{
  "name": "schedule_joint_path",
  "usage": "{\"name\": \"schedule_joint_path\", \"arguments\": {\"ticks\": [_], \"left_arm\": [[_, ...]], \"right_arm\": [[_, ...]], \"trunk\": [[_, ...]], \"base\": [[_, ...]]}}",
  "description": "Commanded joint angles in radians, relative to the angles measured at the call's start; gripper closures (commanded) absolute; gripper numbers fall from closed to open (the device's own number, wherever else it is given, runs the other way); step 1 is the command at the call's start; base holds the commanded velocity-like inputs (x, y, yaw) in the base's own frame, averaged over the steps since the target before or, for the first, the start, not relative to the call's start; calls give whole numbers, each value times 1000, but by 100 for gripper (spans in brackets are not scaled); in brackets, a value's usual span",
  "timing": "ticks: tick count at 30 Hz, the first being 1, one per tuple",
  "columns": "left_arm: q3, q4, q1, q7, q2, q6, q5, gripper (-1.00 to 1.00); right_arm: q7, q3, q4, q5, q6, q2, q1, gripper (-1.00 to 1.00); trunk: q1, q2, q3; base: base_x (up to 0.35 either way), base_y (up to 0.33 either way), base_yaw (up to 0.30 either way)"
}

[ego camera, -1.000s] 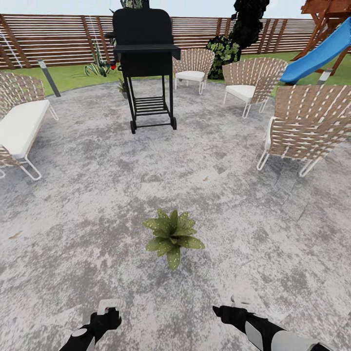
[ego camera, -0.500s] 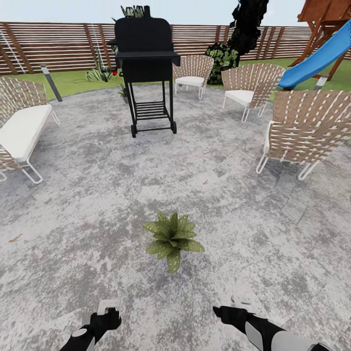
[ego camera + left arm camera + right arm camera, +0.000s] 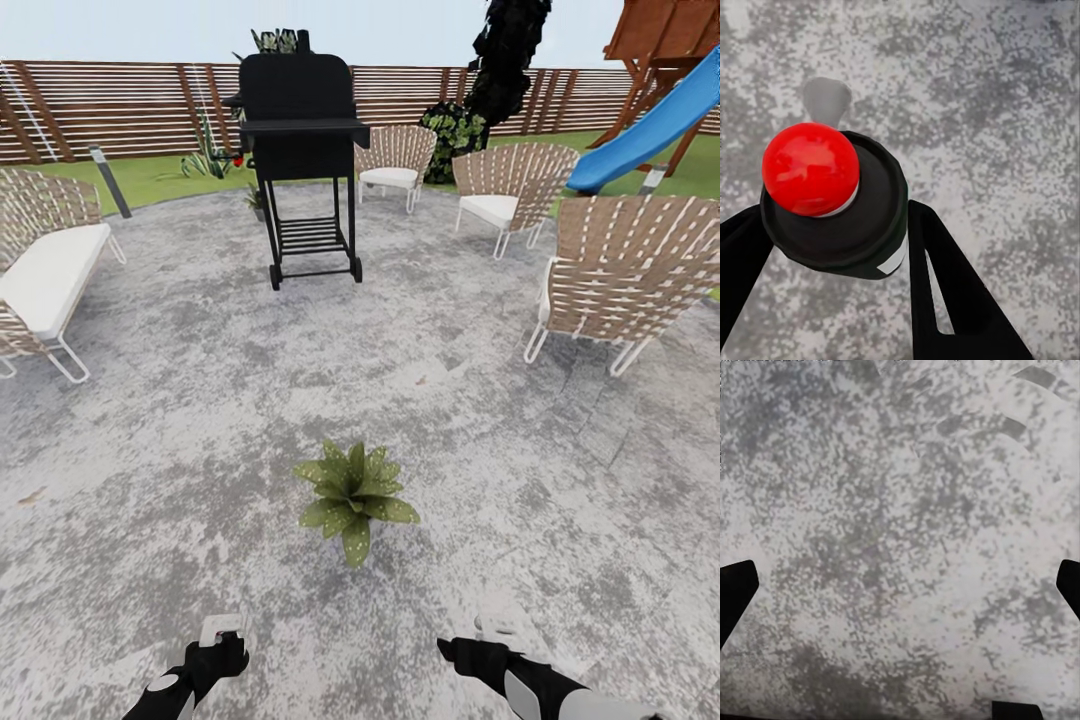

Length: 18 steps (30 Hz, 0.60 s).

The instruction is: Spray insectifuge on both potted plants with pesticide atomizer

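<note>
One potted plant (image 3: 352,490), a low rosette of pointed green leaves, stands on the mottled-grey patio just ahead of both arms. Another small green plant (image 3: 256,196) sits behind the grill's far leg; its pot is hard to make out. My left gripper (image 3: 222,648) is at the bottom left, shut on the pesticide atomizer (image 3: 224,628). In the left wrist view the dark bottle (image 3: 870,225) with its red dot (image 3: 810,169) sits between the black fingers (image 3: 945,277). My right gripper (image 3: 462,648) hangs low at the bottom right, and in its wrist view (image 3: 904,585) it is open over bare paving.
A black grill (image 3: 305,150) stands ahead across the patio. Wicker chairs (image 3: 625,270) line the right and back, and a cushioned wicker bench (image 3: 45,275) the left. A grey bollard lamp (image 3: 110,180), slatted fence (image 3: 110,105), lawn and a blue slide (image 3: 655,125) lie beyond.
The whole picture has shifted a little, with the far things lower and more sky showing, so the camera has moved. The near plant and both grippers keep their places.
</note>
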Motion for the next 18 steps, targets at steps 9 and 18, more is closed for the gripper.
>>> {"name": "schedule_joint_path", "arguments": {"ticks": [9,18], "left_arm": [[8,-2,-1,-5,-1,-4,-10,100],[8,-2,-1,-5,-1,-4,-10,100]], "right_arm": [[4,8,1,-9,-3,0,0,-100],[4,8,1,-9,-3,0,0,-100]], "trunk": [[0,0,14],[0,0,28]], "base": [[0,0,-5],[0,0,-60]]}}
